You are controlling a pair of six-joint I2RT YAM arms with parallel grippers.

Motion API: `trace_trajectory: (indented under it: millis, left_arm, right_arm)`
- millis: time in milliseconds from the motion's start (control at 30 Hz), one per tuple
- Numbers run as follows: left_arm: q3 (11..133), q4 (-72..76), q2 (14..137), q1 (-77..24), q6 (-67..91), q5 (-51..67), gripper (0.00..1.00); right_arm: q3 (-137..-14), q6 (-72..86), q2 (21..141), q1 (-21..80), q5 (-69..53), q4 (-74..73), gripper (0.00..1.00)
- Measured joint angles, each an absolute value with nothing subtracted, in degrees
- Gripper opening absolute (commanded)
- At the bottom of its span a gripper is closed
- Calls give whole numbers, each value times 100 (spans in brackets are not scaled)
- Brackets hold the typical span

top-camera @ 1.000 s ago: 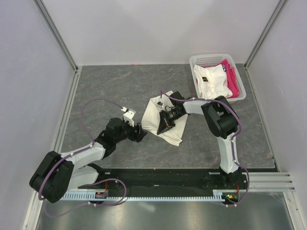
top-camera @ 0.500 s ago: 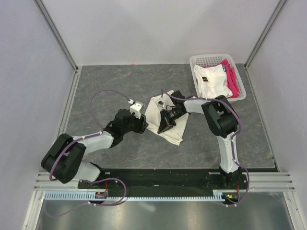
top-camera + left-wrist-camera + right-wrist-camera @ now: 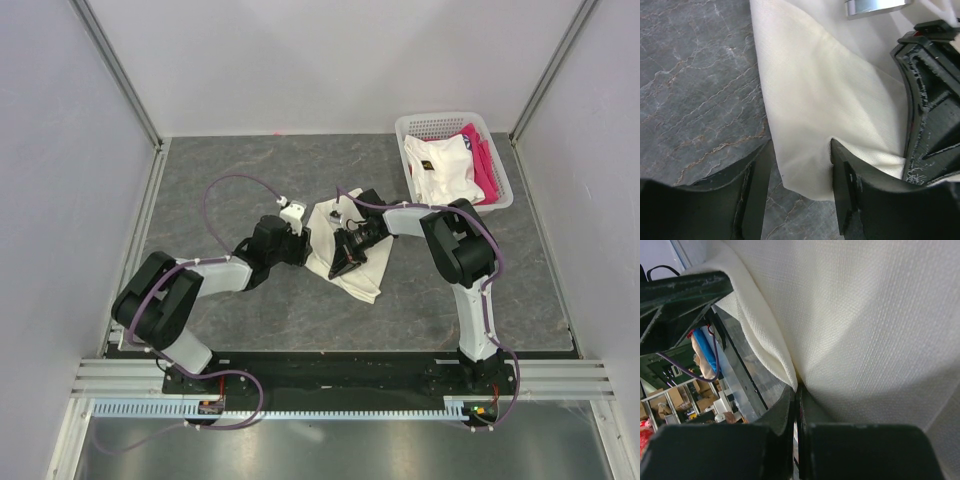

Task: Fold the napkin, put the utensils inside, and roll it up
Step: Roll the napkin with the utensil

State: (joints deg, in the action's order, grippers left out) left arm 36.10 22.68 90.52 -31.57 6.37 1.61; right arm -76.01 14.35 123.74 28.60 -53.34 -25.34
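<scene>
The right fingers [image 3: 786, 415] are clenched on a fold of the napkin [image 3: 865, 330], which spreads up and away from them. The left fingers [image 3: 844, 175] stand parted astride the napkin's edge, cloth lying between them, close beside the right ones. Grey counter [image 3: 690, 75] shows to their left.

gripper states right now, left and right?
Left gripper: open, fingers either side of the napkin edge.
Right gripper: shut on the napkin.
</scene>
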Motion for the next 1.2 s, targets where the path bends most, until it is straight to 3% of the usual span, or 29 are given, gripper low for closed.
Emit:
trace_trajectory:
  millis: [100, 300, 533, 833, 1200]
  left_arm:
    - [3677, 2165, 9094, -3109, 683, 34, 72]
    - [3656, 2049, 8796, -2606, 1063, 366, 83]
    - [3367, 2591, 8582, -1959, 1588, 1656, 84]
    - [3011, 3234, 8941, -1833, 1968, 3061, 88]
    - [2368, 3465, 8499, -1817, 2128, 3336, 89]
  right_arm:
    - [-7620, 1439, 12394, 2849, -5339, -2534, 0]
    - [-7673, 1485, 12464, 2790, -5411, -2534, 0]
    - [-7703, 1529, 12510, 2733, -5457, -2576, 0]
    - [-7708, 1586, 12580, 2663, -5594, -2580, 0]
    - [-7741, 1636, 12641, 2587, -5682, -2600, 0]
